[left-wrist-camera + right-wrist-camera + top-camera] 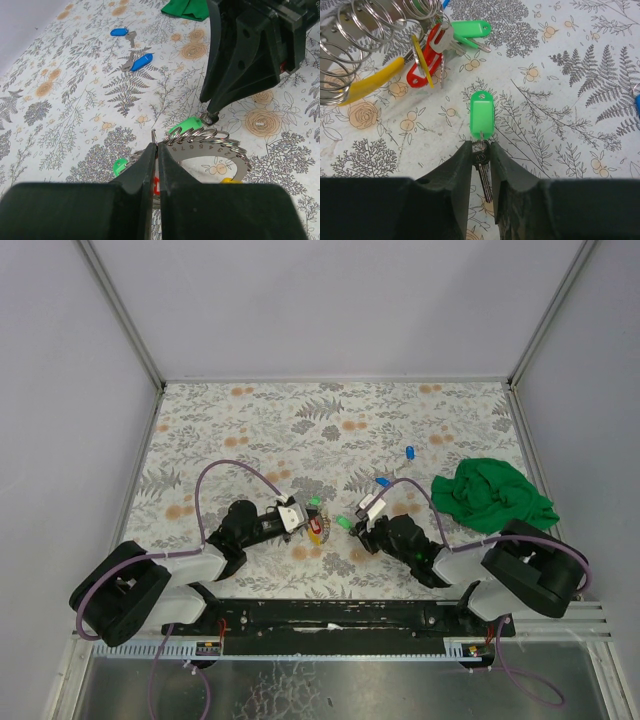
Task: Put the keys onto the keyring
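Note:
The keyring (215, 150) is a curved numbered metal plate strung with several wire rings, held up above mid-table (318, 530). Red (422, 70), yellow (375, 80) and green (470, 28) tagged keys hang on it. My left gripper (155, 146) is shut on the keyring's near edge, and a thin ring pokes out past its tips. My right gripper (481, 147) is closing on the head of a small metal key (483, 170). That key's green tag (481, 113) lies flat on the table just ahead of the tips, right of the keyring. Two blue-tagged keys (141, 62) (119, 32) lie loose farther back.
A crumpled green cloth (492, 495) lies at the right of the floral tablecloth, behind my right arm. The two grippers face each other closely across the keyring, with my right gripper's fingers (240, 65) just beyond it. Grey walls close in the table on three sides.

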